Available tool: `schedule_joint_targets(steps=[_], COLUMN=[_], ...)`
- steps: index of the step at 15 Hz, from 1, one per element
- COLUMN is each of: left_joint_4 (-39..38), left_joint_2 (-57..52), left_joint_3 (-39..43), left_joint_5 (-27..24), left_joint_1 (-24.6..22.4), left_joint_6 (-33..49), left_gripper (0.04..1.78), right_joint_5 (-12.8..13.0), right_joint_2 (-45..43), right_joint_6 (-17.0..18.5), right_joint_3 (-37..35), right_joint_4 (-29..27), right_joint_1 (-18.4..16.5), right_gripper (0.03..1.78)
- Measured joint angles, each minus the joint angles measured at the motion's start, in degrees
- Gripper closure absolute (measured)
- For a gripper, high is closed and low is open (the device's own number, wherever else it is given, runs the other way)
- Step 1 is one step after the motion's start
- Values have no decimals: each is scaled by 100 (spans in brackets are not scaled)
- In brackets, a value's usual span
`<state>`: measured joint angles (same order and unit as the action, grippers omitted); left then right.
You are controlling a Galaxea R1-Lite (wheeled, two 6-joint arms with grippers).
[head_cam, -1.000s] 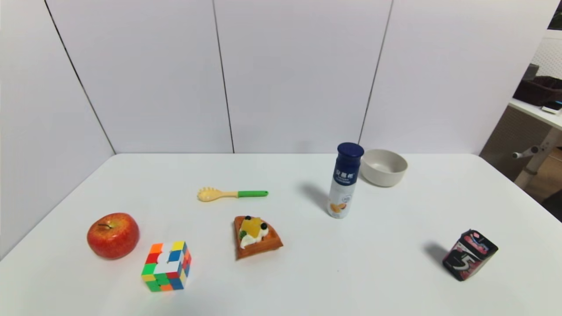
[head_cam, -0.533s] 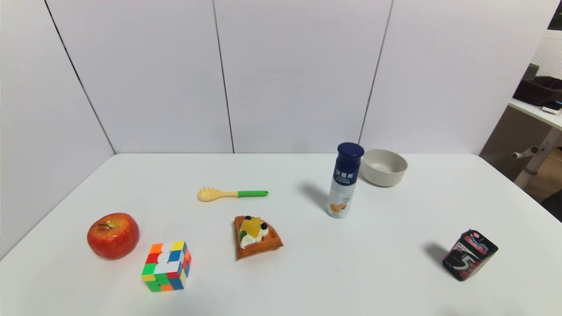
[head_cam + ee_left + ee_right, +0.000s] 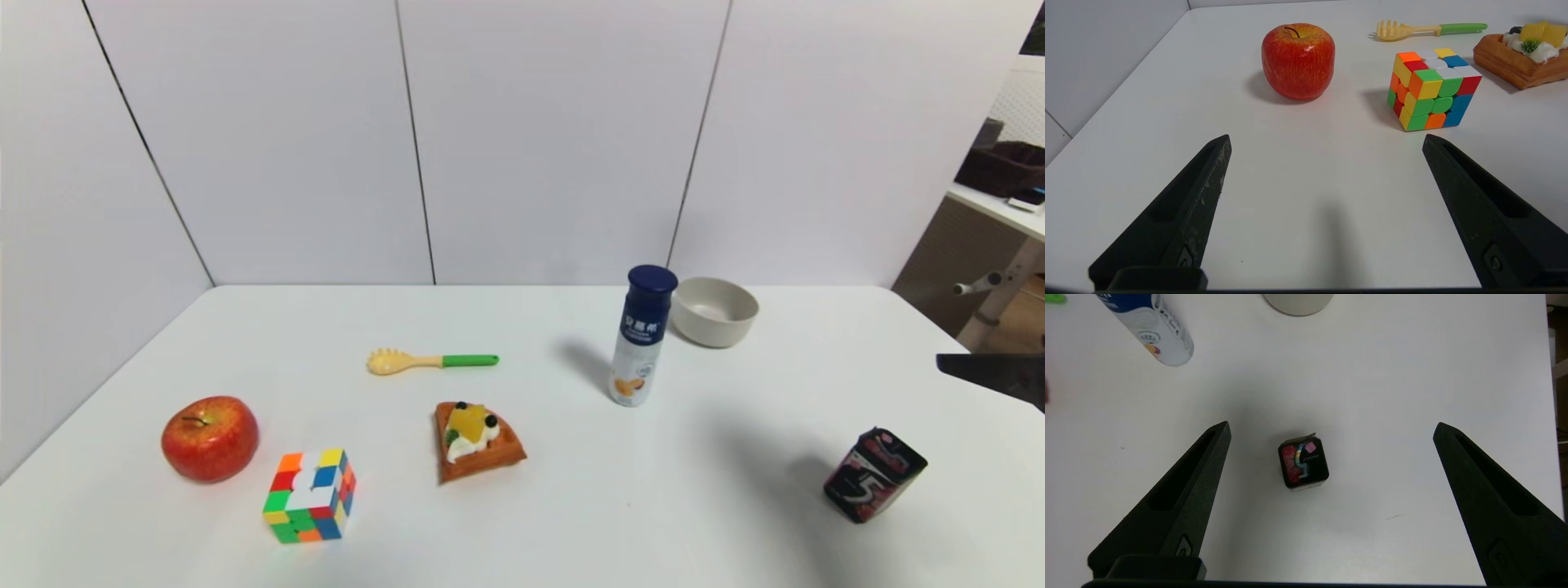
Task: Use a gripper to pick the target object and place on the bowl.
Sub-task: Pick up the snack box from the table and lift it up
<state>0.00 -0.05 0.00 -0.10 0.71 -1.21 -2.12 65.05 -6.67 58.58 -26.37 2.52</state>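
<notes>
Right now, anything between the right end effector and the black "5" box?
Nothing. In the right wrist view the right end effector is open above the black "5" box, with only bare white table around it; bottle and bowl sit farther off.

Open white tabletop (image 3: 735, 490) all round the small black "5" box (image 3: 874, 474), nothing crowding it. Only the tall white bottle with the blue cap (image 3: 642, 335) stands just left of the beige-white bowl (image 3: 714, 310), right side's open.
</notes>
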Motion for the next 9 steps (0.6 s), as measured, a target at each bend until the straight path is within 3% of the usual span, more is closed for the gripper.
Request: schedule_joint_targets(steps=[5,7,9], left_joint_4=[0,0,0], left_joint_2=[0,0,0], left_joint_3=[0,0,0], left_joint_5=[0,0,0], left_joint_1=[0,0,0], left_joint_6=[-2,0,0], left_gripper=[13,13,13], right_joint_5=[-29,-40,-245], right_joint_2=[1486,1899,2169], right_joint_6=[-1213,-1554,-1596], right_joint_3=[1386,1515,1554], right_joint_4=[-2228,-2430,-2443], right_joint_1=[28,-11,-18], right_gripper=[10,10,10])
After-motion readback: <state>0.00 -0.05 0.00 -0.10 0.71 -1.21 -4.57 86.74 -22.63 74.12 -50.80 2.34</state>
